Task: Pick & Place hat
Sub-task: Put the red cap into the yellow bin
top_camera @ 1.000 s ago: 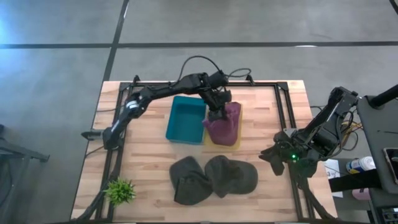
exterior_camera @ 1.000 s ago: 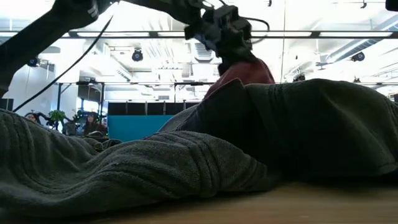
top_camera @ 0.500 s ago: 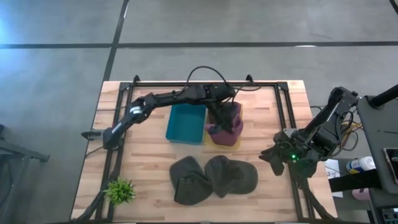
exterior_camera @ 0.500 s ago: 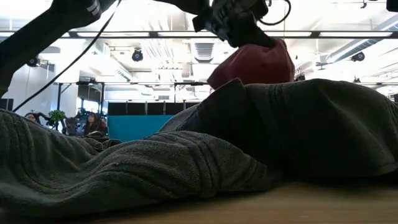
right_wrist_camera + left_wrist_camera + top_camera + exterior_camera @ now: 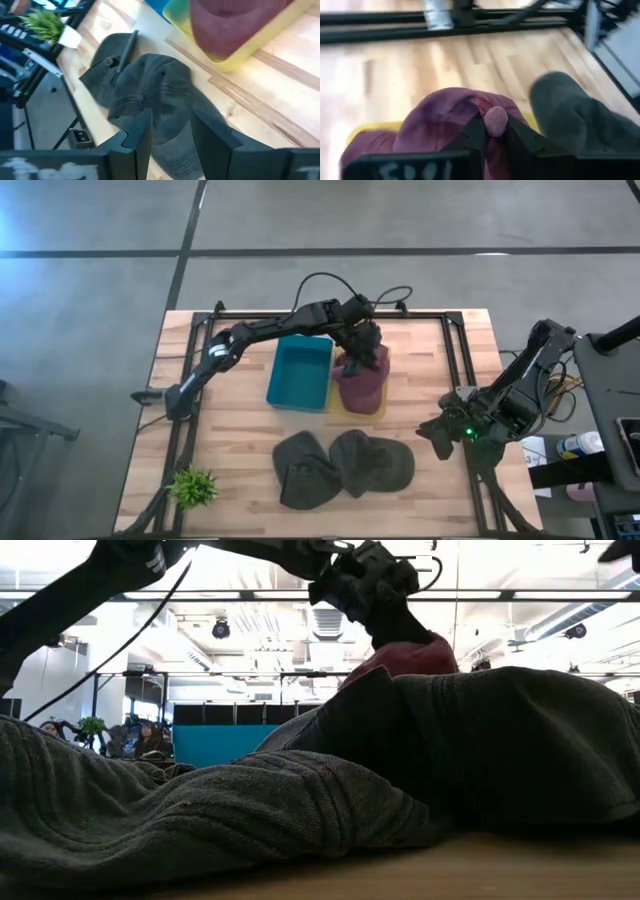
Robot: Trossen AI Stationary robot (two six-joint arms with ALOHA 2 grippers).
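A maroon hat (image 5: 360,380) sits in a yellow bin (image 5: 377,412) beside a teal bin (image 5: 299,373). My left gripper (image 5: 357,355) is shut on the maroon hat, over the yellow bin; it also shows in the low view (image 5: 375,590). Two dark grey hats (image 5: 340,465) lie flat on the table near its front edge. My right gripper (image 5: 437,430) hovers open and empty at the table's right edge, right of the grey hats. My left gripper pinches a small bunched fold of the maroon hat's top (image 5: 495,120) between its two fingers, coming from above and pointing down. The hat hangs below the fingers with its lower part (image 5: 362,395) in the yellow bin.
A small green plant (image 5: 193,486) stands at the near left corner. A black frame (image 5: 190,370) runs along the table's left, far and right edges. Bare wood lies left of the teal bin.
My left gripper has stayed shut on the maroon hat over the yellow bin. It first rose, lifting the hat, then came back down and shifted slightly toward the far edge. The hat sits about as deep in the bin as before.
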